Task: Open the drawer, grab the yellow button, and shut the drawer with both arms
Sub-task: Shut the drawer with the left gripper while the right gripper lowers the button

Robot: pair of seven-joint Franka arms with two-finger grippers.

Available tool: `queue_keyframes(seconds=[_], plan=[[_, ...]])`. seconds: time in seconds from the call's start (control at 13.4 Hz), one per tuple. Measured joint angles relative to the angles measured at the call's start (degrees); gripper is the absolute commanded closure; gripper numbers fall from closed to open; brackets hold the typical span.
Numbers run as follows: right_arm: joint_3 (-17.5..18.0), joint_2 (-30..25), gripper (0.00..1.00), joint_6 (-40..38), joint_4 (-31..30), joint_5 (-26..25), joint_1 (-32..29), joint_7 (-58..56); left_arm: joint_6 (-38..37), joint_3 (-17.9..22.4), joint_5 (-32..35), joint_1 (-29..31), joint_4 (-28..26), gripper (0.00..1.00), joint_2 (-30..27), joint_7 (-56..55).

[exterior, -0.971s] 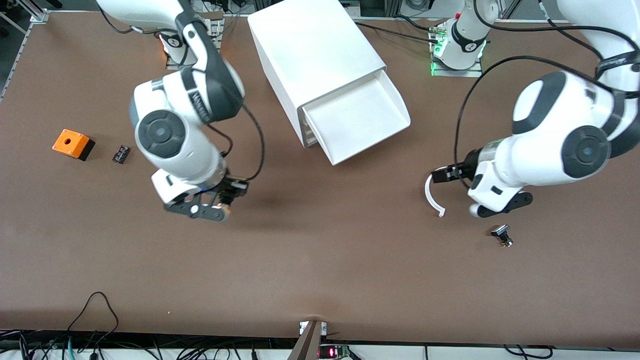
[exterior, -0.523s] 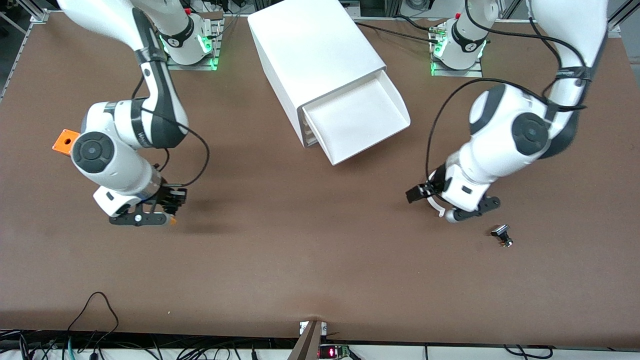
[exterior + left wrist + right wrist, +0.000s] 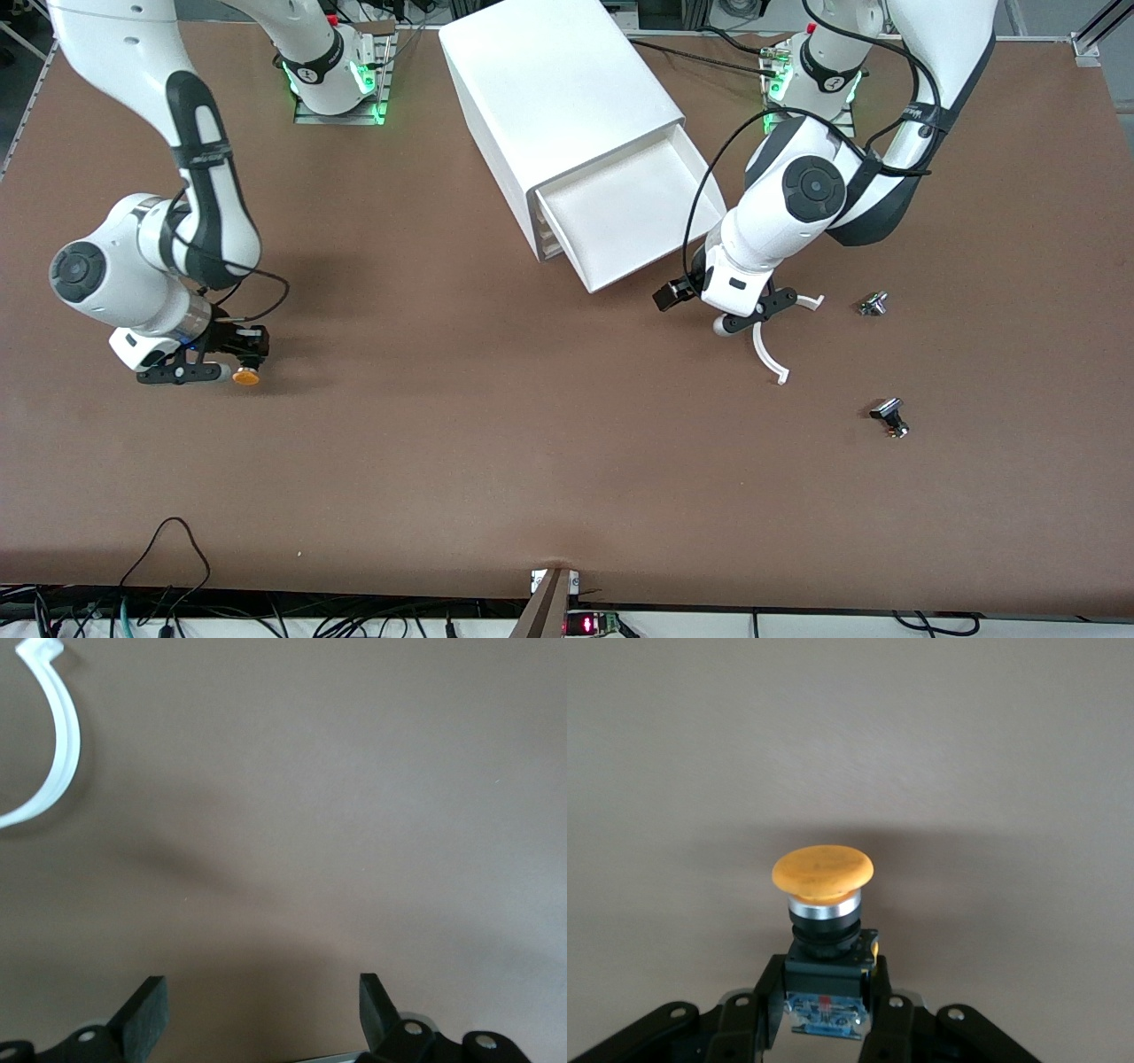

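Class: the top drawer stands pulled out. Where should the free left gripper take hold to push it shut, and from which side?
Probably the drawer's front lip, the edge nearest the front camera, approached from in front of the cabinet. That raised lip is the part that faces outward. The left gripper hangs open over the table beside that lip.

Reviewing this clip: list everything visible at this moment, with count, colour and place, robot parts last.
cabinet: one, white, on the table between the two arm bases.
drawer: one, white, uppermost, pulled open, nothing seen inside.
button: one, orange-yellow cap, black-and-blue body, in the right gripper.
curved strip: one, white, on the table under the left gripper.
small parts: two, black-and-silver, toward the left arm's end; the other lies farther from the front camera.
table: one, brown.
right gripper: black, shut on the button, low over the table at the right arm's end.
left gripper: black, open, over the table beside the drawer.
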Motion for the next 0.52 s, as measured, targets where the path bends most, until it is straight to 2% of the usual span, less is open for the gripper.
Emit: queue_keyframes(seconds=[0.15, 0.37, 0.45, 0.52], plan=[[0.03, 2.28, 0.78, 1.11, -0.02, 4.48, -2.12, -6.18, 0.00, -1.64, -0.16, 0.05, -0.83, 0.03, -0.01, -2.28], [0.13, 4.87, 0.34, 2.81, 0.00, 7.42, -2.87, -9.51, 0.00, -4.24, -0.79, 0.04, -1.53, 0.03, -0.07, -3.71], [0.29, 5.01, 0.22, 2.96, 0.02, 7.49, -2.85, -9.51, 0.00, -4.75, -0.79, 0.05, -1.62, 0.03, -0.11, -3.89], [0.39, 4.97, 0.16, 3.00, 0.12, 7.54, -2.81, -9.51, 0.00, -5.28, -0.79, 0.07, -1.82, 0.03, -0.13, -4.09]])
